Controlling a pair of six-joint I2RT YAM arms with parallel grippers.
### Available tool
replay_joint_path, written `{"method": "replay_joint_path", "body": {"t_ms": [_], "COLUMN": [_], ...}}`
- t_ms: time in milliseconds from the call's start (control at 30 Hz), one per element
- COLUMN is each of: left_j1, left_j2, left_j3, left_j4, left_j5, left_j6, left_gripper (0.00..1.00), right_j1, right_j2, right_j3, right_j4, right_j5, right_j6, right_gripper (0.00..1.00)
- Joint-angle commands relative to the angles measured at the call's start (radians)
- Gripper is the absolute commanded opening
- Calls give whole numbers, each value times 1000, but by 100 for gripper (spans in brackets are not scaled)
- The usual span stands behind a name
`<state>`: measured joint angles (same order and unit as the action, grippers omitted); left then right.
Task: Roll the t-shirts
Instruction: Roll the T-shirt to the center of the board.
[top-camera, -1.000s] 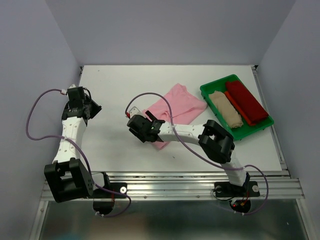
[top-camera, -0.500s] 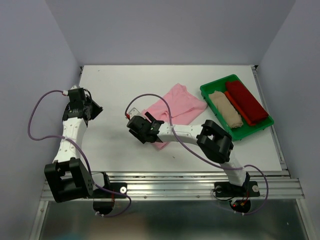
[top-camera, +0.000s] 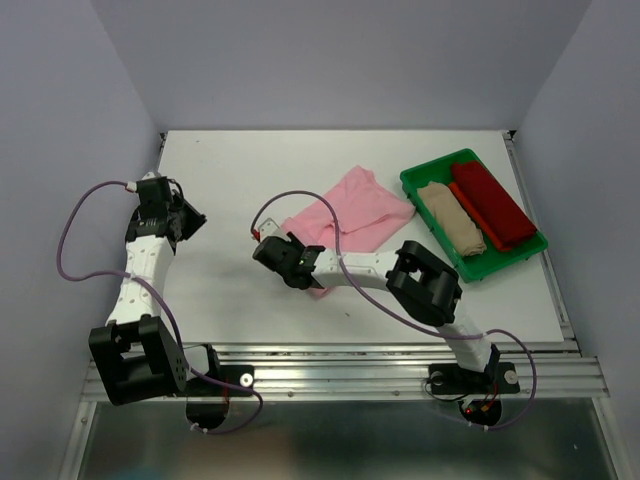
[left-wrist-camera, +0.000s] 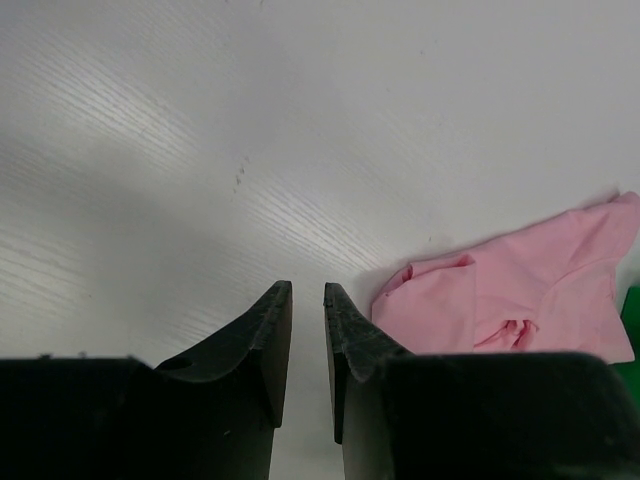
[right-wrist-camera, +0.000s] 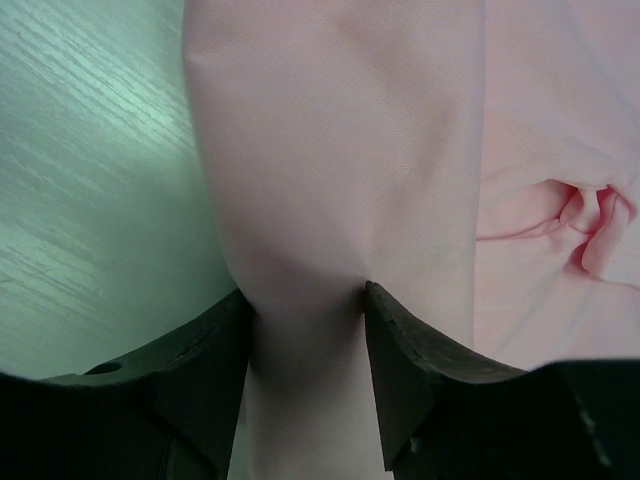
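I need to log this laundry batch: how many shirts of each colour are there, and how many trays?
pink t-shirt, loose on the table: 1
beige t-shirt, rolled, in the tray: 1
dark red t-shirt, rolled, in the tray: 1
orange-red t-shirt, rolled, in the tray: 1
green tray: 1
Total: 5 things, 4 of them shirts

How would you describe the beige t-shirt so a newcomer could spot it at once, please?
On the white table, find the green tray at the right. Three rolled shirts lie inside, side by side; the beige t-shirt is the one nearest the table's middle. Its sandy colour separates it from the orange-red and dark red t-shirts beside it and the pink t-shirt outside.
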<state>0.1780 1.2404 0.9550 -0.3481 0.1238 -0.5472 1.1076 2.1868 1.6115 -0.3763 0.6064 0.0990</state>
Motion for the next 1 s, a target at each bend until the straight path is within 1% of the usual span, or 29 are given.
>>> {"method": "replay_joint_path", "body": {"t_ms": [0, 133, 167, 233, 267, 367, 500, 633, 733, 867, 933, 967], "left_j1": [3, 3, 3, 3, 3, 2, 3, 3, 3, 3, 3, 3], "left_j2": [-30, -35, -38, -39, -39, -44, -45, -47, -47, -53, -58, -58], "left_j3": [-16, -21, -24, -27, -28, -32, -32, -32, -29, -22, -19, -15], "left_j4": [21, 20, 20, 18, 18, 17, 12, 12, 9, 1, -2, -3], "left_j5": [7, 7, 7, 7, 7, 7, 5, 5, 5, -1, -4, -6], "left_j6": [7, 7, 9, 9, 9, 13, 16, 20, 20, 26, 29, 29], "left_gripper": [31, 31, 31, 31, 31, 31, 31, 31, 31, 31, 31, 31], "right_j1": [5, 5, 5, 5, 5, 5, -5, -15, -25, -55, -66, -78], "right_j2": [13, 8, 8, -1, -4, -25, -48, -68, -76, -94, -108, -111], "right_j3": [-41, -33, -29, -25, -24, -24, -18, -9, -4, -10, -18, -19], "right_j4": [43, 48, 48, 47, 50, 51, 51, 56, 63, 95, 108, 122], "right_j5": [35, 35, 32, 15, 6, -39, -114, -238, -298, -436, -480, -529], "right_j6": [31, 34, 34, 42, 47, 65, 105, 158, 203, 260, 293, 306], "right_gripper": [46, 31, 25, 17, 12, 4, 2, 2, 2, 1, 1, 1]}}
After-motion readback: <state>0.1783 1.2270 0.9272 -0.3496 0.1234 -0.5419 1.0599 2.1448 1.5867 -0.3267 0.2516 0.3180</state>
